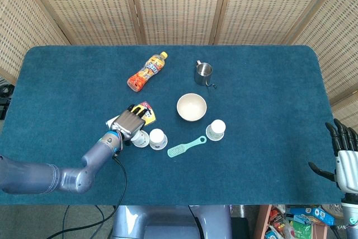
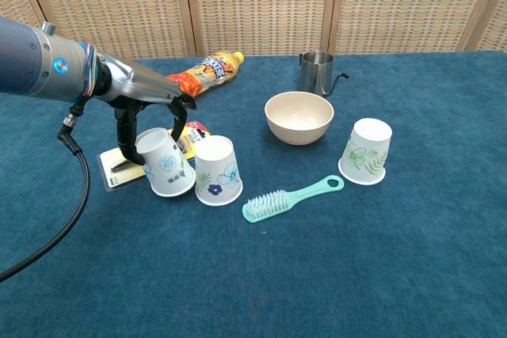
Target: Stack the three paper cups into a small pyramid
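Nearest the robot, the teal brush [image 2: 291, 195] lies on the blue table [image 2: 317, 275], just in front of the cups. Behind it the left robot hand [image 2: 150, 120] comes down over the held cup [image 2: 166, 164], its fingers wrapped around the upside-down cup's upper part; the cup tilts a little and sits just beside the middle cup [image 2: 217, 170], close to touching it, with its rim apparently at or near the cloth. The step in hand looks like setting the base of the pyramid, so the held cup should be levelled and planted flat right against the middle cup, then released by spreading the fingers straight apart so it is not dragged or tipped. The yellow card package [image 2: 119, 165] lies under and behind the hand; a rim landing on its edge would leave the base crooked. The third cup [image 2: 366, 152] stands well apart to the right and will have to be brought over. The right robot hand [image 1: 342, 158] hangs off the table's edge, fingers apart, holding nothing. Farther back are the cream bowl [image 2: 299, 116], the steel pitcher [image 2: 317, 70] and the lying orange bottle [image 2: 202, 77].
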Available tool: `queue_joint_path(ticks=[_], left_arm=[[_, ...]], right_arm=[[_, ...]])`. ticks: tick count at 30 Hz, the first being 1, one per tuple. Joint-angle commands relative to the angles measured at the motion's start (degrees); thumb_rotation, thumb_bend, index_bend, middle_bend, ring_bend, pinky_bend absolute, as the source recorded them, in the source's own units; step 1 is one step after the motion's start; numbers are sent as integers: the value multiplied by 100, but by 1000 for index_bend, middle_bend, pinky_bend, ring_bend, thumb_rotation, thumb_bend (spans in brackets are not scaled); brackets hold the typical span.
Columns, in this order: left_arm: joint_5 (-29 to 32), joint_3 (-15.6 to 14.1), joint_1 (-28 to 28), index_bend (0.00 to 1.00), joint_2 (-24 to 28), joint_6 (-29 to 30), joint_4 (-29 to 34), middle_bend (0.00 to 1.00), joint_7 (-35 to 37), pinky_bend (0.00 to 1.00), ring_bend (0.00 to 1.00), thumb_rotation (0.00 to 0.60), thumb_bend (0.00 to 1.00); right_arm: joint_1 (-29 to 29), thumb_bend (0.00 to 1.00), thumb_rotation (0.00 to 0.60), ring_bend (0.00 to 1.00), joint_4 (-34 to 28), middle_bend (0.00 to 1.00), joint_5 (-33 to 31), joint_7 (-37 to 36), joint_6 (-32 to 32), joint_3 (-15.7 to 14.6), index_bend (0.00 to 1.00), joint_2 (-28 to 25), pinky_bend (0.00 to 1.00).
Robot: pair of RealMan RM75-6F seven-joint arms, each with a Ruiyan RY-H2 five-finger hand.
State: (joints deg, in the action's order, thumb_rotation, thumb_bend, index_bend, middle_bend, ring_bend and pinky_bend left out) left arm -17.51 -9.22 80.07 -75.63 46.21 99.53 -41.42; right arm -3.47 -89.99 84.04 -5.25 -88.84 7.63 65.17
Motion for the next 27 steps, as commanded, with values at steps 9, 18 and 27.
queue_joint_path(ticks=[9,18,27], left_arm=[[283,64,131,453,-83,-48,21,0,-122,0,0,600,269],[514,25,239,388,-130,108,69,0,-288,0,0,600,269],[481,61,154,177,-182,271,91,0,-284,0,0,600,268]], right_arm=[[4,96,600,0,-9,0,2,-64,-10,11,0,-32,0],[25,96,600,0,-25,0,48,-80,-52,-9,0,-45,0],[27,96,600,0,-46,0,66,-65,-52,-20,0,-52,0]])
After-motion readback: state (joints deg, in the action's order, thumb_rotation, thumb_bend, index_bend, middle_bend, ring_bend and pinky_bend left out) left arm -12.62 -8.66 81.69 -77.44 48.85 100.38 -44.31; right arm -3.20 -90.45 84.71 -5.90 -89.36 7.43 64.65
